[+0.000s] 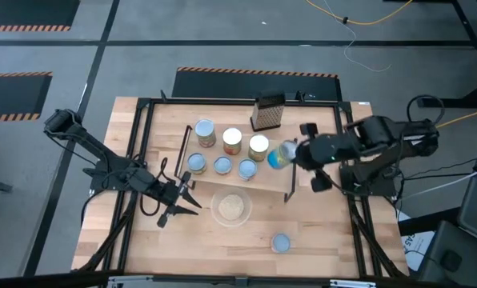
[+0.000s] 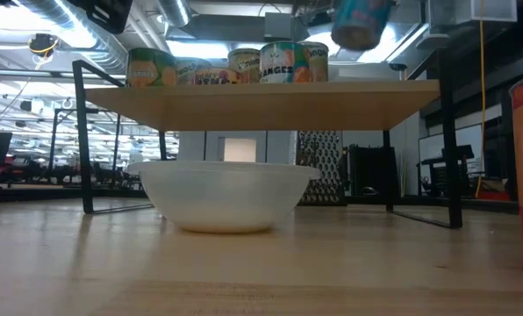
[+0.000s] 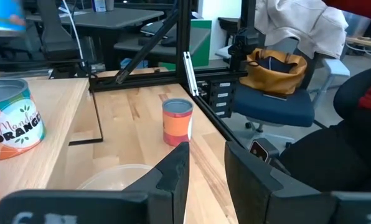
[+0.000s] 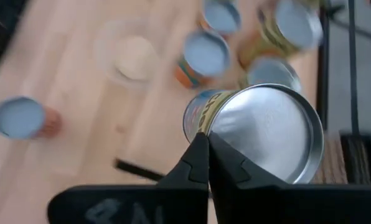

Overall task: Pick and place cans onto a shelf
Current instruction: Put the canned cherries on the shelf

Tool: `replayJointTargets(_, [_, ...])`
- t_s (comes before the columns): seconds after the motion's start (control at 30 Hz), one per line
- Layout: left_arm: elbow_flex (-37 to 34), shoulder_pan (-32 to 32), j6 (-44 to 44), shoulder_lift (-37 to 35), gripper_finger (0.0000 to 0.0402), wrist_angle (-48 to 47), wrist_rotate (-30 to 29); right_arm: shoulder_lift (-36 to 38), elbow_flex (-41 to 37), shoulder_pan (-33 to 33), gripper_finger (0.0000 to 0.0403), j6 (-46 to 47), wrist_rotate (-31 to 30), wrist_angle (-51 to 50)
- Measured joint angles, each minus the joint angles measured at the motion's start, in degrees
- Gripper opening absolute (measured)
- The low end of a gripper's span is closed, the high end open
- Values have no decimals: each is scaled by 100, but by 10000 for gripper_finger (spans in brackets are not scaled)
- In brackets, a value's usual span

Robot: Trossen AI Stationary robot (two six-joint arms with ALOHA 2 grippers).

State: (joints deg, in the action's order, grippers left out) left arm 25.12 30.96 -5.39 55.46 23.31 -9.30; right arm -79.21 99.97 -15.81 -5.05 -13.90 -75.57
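Note:
The light-wood shelf [image 1: 270,186] on its black frame carries several cans [image 1: 232,141], some taller at the back and some short at the front [image 1: 222,166]. My right gripper [image 1: 290,155] is shut on a blue-and-yellow labelled can [image 1: 279,157] above the shelf's right end. The can also shows high above the board in the low view [image 2: 360,22]. Another can [image 1: 281,242] stands on the table near the front. My left gripper [image 1: 192,200] is open and empty, left of a bowl [image 1: 231,207]. My right gripper holds the can at the rim of its shiny end [image 4: 201,127], where the two fingers [image 4: 195,165] close together. The fingers come steeply down at a slant from the table's right side. The can is lifted clear of the shelf and tipped, its silver end [image 4: 269,134] toward the wrist camera.
A clear bowl with beige contents sits on the table under the shelf's near edge [image 2: 222,195]. A dark box grater [image 1: 268,112] stands behind the shelf. The lone orange-labelled can shows in the left wrist view [image 3: 177,122]. Black rails [image 1: 138,144] frame the tabletop.

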Motion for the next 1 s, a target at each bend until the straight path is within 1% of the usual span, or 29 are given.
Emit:
replayJointTargets(0.2, [0,0,-4,2,94,-4,0,-63,-3,647,0,-4,14,-262])
replayJointTargets(0.4, [0,2,-9,2,94,-9,0,-191,-3,1061,0,-17,434,-277])
replayJointTargets(0.93, [0,2,-11,2,94,-15,0,-833,-8,1393,0,-21,518,-642])
replayJointTargets(1.0, [0,2,-11,2,94,-15,0,-912,-8,1413,0,-71,652,-650])
